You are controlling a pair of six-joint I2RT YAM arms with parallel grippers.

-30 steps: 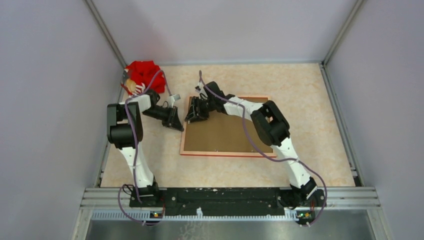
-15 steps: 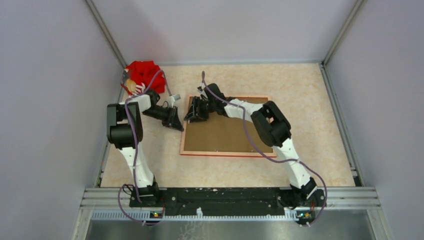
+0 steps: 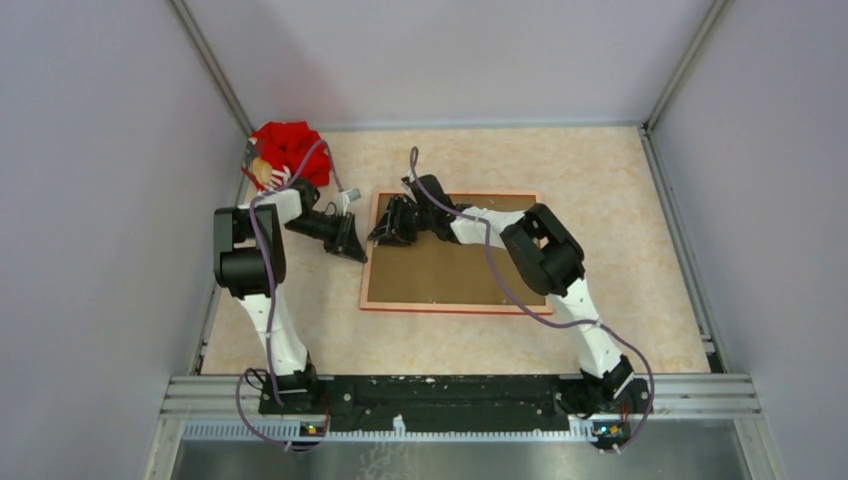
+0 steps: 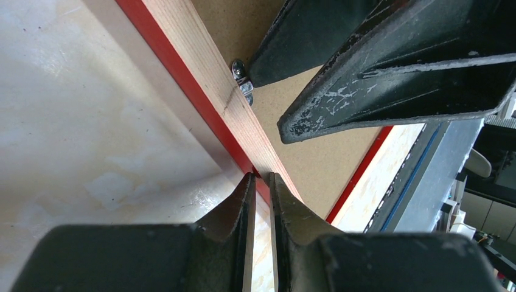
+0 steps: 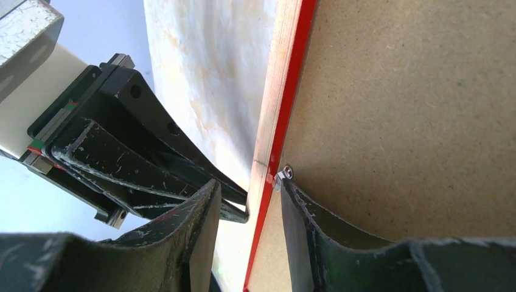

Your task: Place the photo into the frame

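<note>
The frame (image 3: pixel 450 306) lies face down on the table, pale wood back up and red edge showing. A brown backing panel (image 3: pixel 440 270) fills it, so the photo is hidden. My left gripper (image 3: pixel 355 250) is shut to a thin empty slit, with its tips (image 4: pixel 260 176) against the outer edge of the frame's left rail (image 4: pixel 201 73). My right gripper (image 3: pixel 385 232) stands open astride that rail (image 5: pixel 271 109). One of its fingers hangs outside the frame. The other rests on the backing (image 5: pixel 414 109), its tip at a small metal tab (image 5: pixel 285 173).
A crumpled red cloth thing (image 3: pixel 285 150) sits in the back left corner behind the left arm. Grey walls close in the table on three sides. A metal rail (image 3: pixel 460 390) carrying both arm bases runs along the near edge.
My right wrist has shifted slightly to the right over the frame's far left corner, and its jaws have narrowed a little. The left arm and the frame have not moved.
</note>
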